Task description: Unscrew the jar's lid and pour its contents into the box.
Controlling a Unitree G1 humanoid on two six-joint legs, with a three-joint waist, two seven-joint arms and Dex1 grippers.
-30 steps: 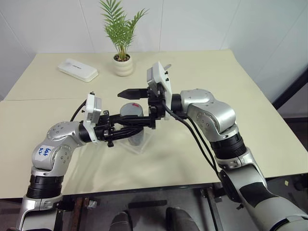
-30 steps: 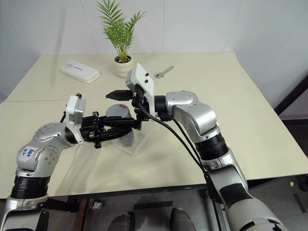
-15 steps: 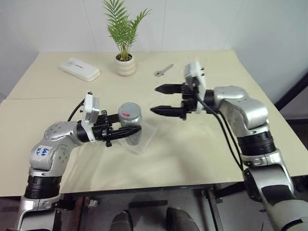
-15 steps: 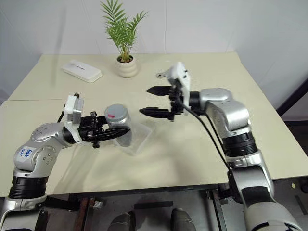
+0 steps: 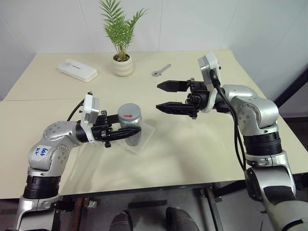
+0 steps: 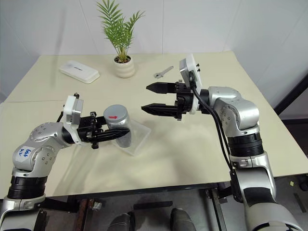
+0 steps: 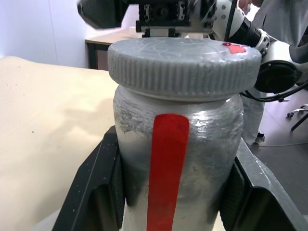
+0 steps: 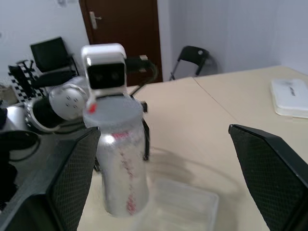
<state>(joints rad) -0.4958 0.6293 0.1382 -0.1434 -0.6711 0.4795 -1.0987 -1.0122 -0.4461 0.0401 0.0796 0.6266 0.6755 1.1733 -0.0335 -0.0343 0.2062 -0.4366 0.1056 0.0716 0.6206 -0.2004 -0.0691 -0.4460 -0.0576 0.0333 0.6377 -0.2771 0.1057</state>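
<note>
Left gripper (image 5: 126, 133) clamped on jar (image 5: 131, 126), lid (image 5: 129, 111) on; right gripper (image 5: 166, 96) wide open, empty, apart to the jar's right.

Jar upright, at the near-left end of the clear box (image 5: 142, 139), mid-surface toward the front edge; touching the box or not, cannot tell. Left wrist view adds fingers (image 7: 98, 185) flanking the jar body, red stripe (image 7: 165, 168) down the jar, ribbed lid rim. Right wrist view adds box beside the jar base. Bare surface (image 5: 192, 149) right of box. Far edge: white case (image 5: 77, 70), plant pot (image 5: 123, 66), wrench (image 5: 161, 70).
</note>
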